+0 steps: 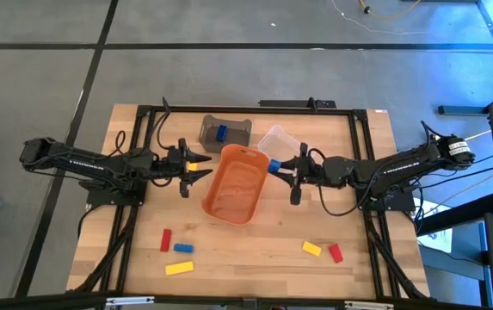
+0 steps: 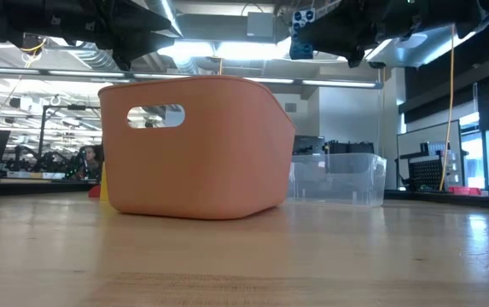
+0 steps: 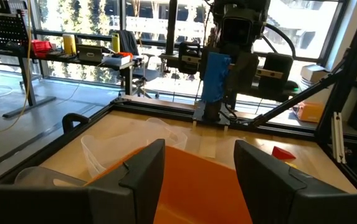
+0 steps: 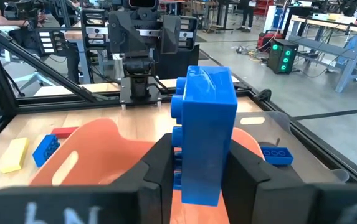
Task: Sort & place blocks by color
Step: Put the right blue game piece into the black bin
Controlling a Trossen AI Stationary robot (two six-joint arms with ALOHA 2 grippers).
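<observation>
Left pincer (image 1: 201,165), mid-left of the high view: fingers part open and empty beside the orange plastic tub (image 1: 233,207).

Lower left of tabletop (image 1: 255,258): loose red bar (image 1: 166,240), blue block (image 1: 183,248), yellow bar (image 1: 179,268).

Upper centre: grey bin (image 1: 237,129) already holding one blue brick (image 1: 221,133); clear plastic container (image 1: 279,138) beside it.

Right pincer (image 1: 278,166): gripping a blue studded block (image 4: 204,134) at the tub's rim.

Lower right: yellow block (image 1: 312,249), red block (image 1: 335,253).

Judgement: sorting barely begun; the tub crowds both pincers.
</observation>
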